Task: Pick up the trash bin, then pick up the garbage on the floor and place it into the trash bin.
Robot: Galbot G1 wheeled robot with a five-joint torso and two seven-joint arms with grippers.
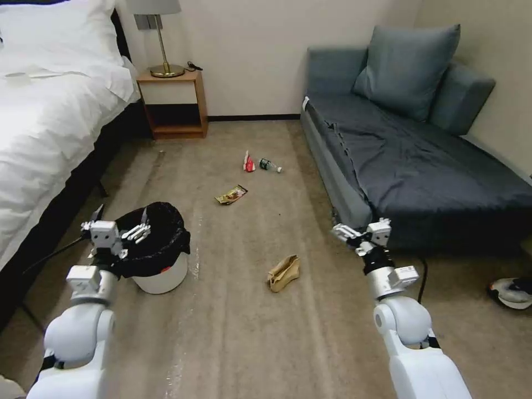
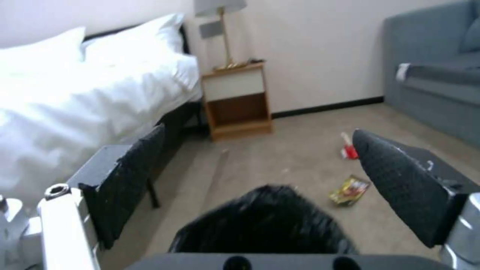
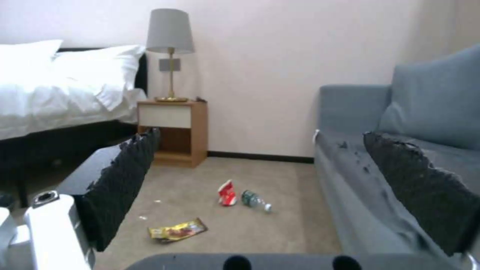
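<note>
Head cam's looking down from high up, both wrist cams are sitting low facing the nightstand [image 1: 173,102] wall, all sharing the snack wrapper [image 1: 231,194].

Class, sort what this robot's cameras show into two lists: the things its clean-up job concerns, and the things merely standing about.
Job:
round white plastic bin with black bag
crumpled brown paper bag
gold-brown snack wrapper
red-and-white packet
small clear bottle with green label
open left end effector above the bin

Standing about:
white bed
wooden nightstand
brass lamp
grey-blue sofa
</note>
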